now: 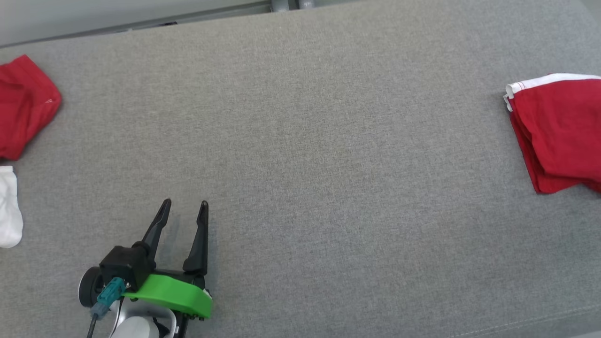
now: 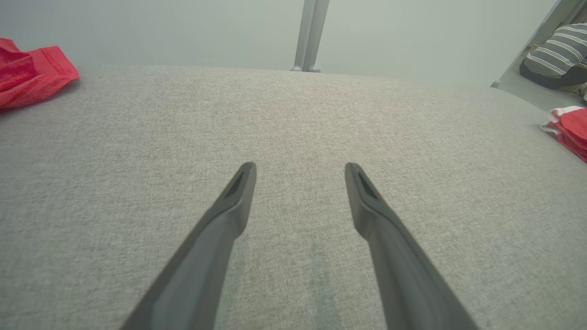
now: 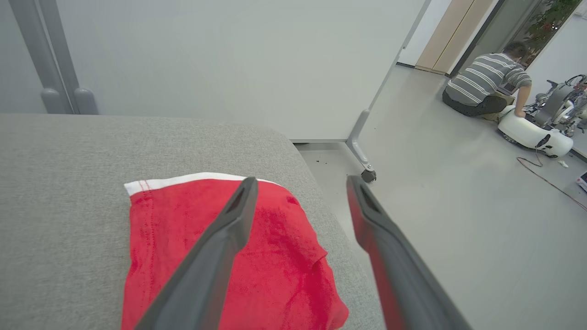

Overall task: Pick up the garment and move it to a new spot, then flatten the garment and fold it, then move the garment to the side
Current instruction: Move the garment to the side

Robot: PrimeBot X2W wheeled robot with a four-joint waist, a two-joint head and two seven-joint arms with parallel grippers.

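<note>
a wide grey padded table [image 1: 328, 164] seen from above. the garment [image 1: 558, 131], red with a white band along its far edge, lies folded in a neat stack at the table's far right end, partly cut off by the picture's edge. at the far left end, well apart from it, lies a rumpled red cloth [image 1: 23, 103], and just nearer than that a small white cloth [image 1: 8, 206]. the left gripper [image 1: 185, 203] sits at the lower left over bare table, near none of the cloths, its two dark fingers spread apart with nothing between them. its wrist view shows the same spread fingers of the left gripper [image 2: 300, 166] over grey fabric, the red cloth [image 2: 32, 75] far off on one side and the garment [image 2: 571, 130] on the other. in the right wrist view the right gripper [image 3: 301, 179] is also spread wide and holds nothing; one finger crosses in front of the garment [image 3: 284, 266], which lies at the table's corner, and the other crosses in front of the floor [image 3: 458, 206]. a person [image 3: 486, 87] in a striped top sits on the floor in the background.
</note>
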